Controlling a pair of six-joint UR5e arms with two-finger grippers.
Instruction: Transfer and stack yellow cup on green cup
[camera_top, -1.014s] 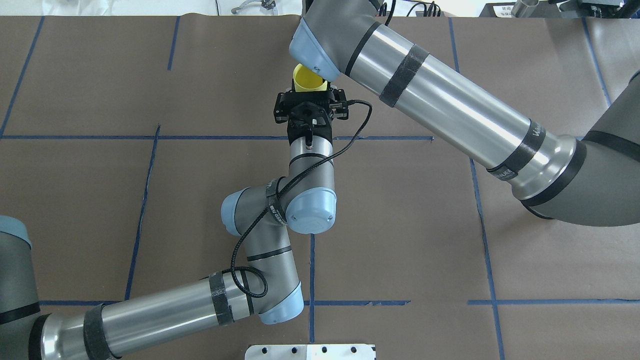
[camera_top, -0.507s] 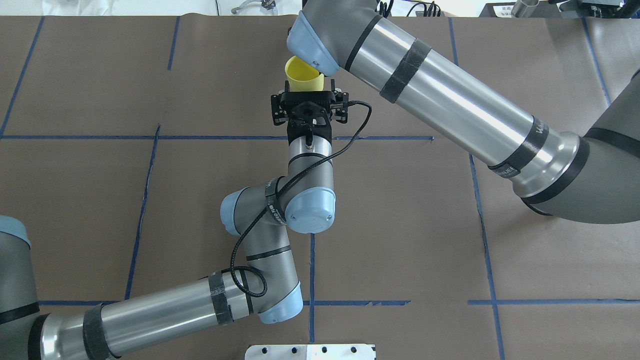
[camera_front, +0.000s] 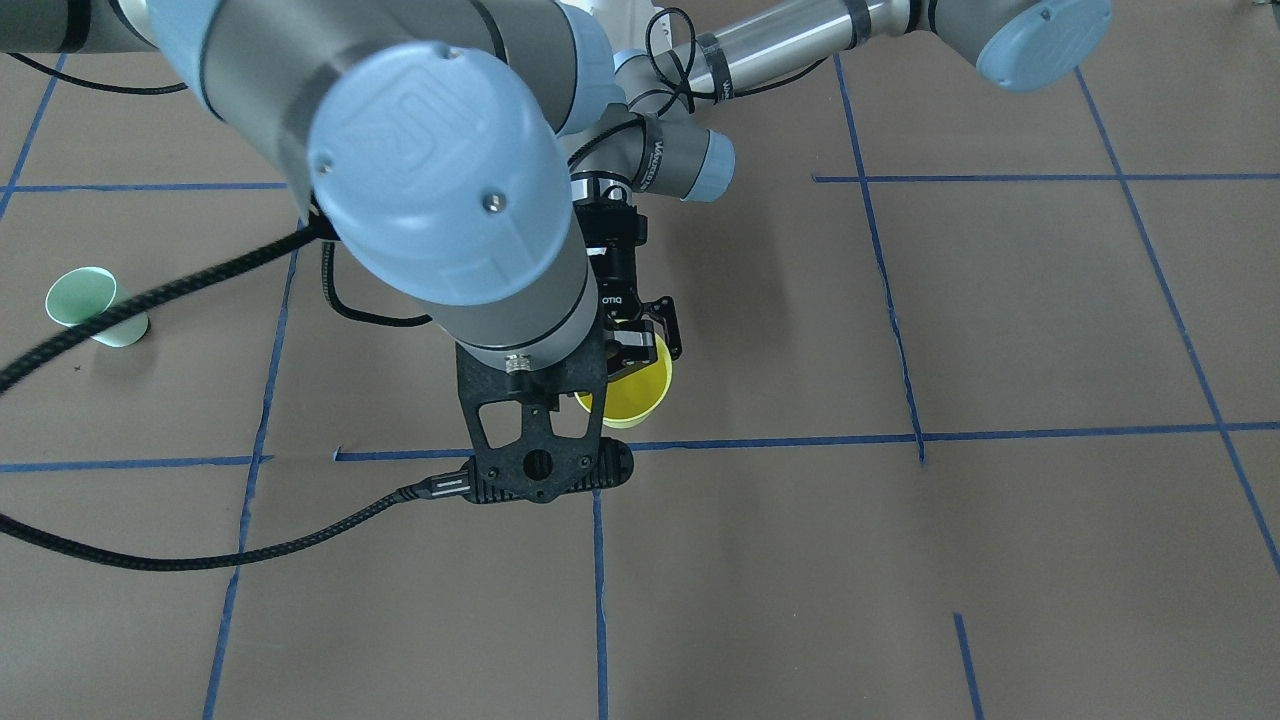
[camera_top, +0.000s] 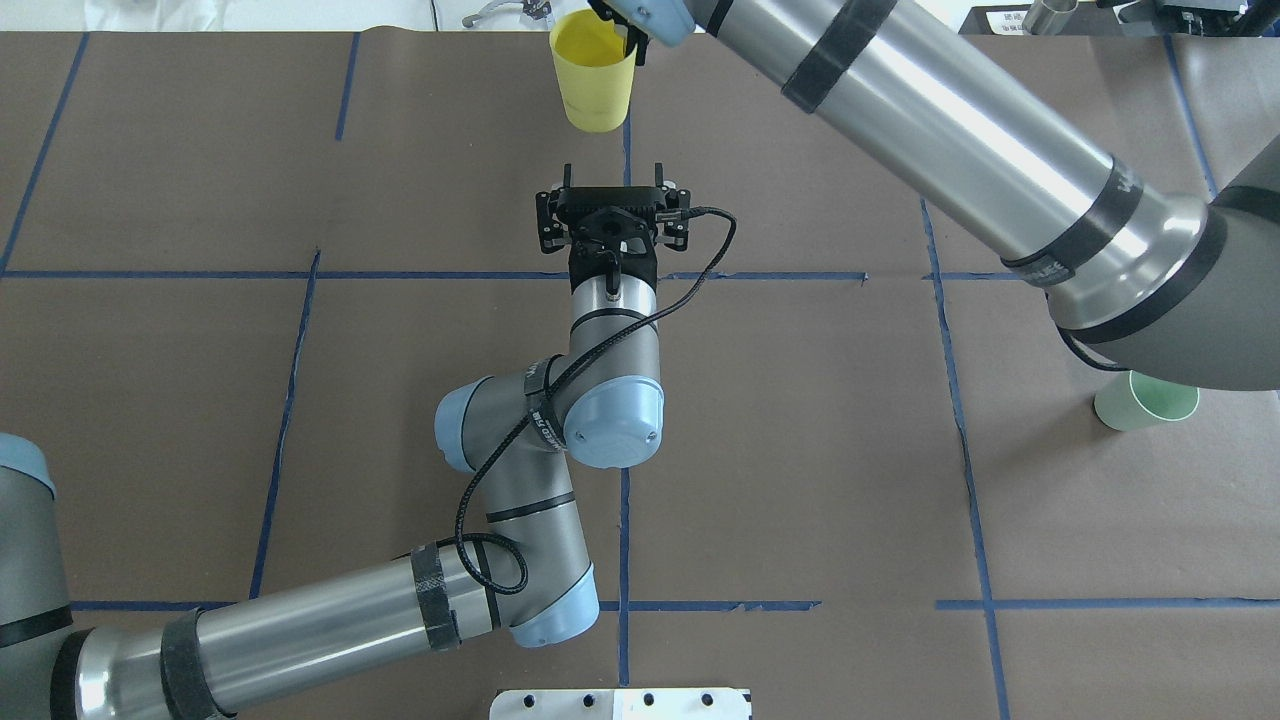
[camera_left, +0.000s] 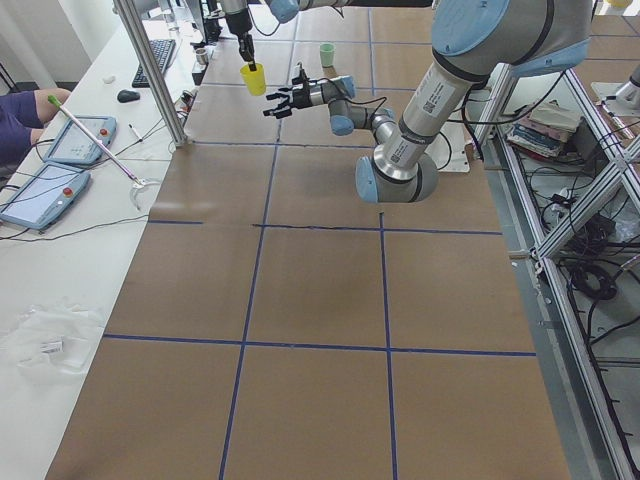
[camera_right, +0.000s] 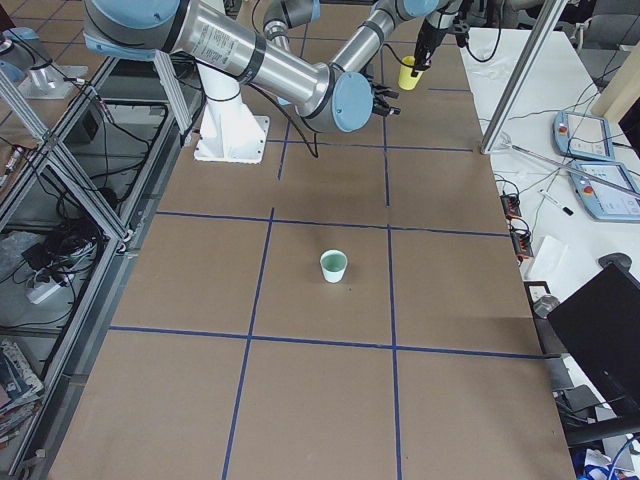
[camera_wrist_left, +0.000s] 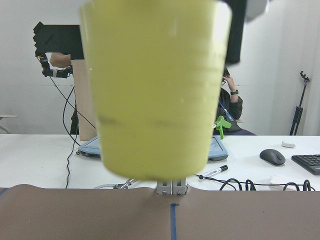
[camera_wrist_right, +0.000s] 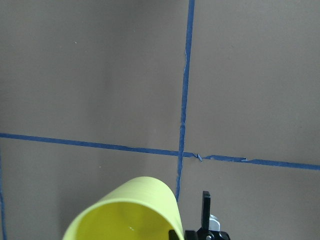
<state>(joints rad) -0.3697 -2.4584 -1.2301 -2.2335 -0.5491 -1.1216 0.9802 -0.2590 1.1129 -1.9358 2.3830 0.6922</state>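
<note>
The yellow cup (camera_top: 592, 78) hangs upright above the table, held by its rim in my right gripper (camera_top: 626, 40), which is shut on it. In the right wrist view the cup (camera_wrist_right: 131, 216) shows beside one finger (camera_wrist_right: 206, 209). My left gripper (camera_top: 612, 172) is open and empty, pointing at the cup from a short way off, its jaws spread wide. The left wrist view shows the cup (camera_wrist_left: 155, 90) close ahead and raised. The green cup (camera_top: 1145, 400) stands upright on the table at the right, partly under my right arm, and also shows in the front view (camera_front: 90, 306) and the right side view (camera_right: 333, 266).
Brown paper with blue tape lines (camera_top: 624, 520) covers the table. A white plate (camera_top: 620, 703) sits at the near edge. Beyond the far edge is a white bench with tablets (camera_right: 600, 190), a keyboard and mouse (camera_wrist_left: 272, 156), and a seated person (camera_wrist_left: 231, 102).
My right arm has carried the yellow cup up and away from my left gripper, toward the table's far edge. The left gripper's spread fingers now show with nothing between them. The green cup has come into sight.
</note>
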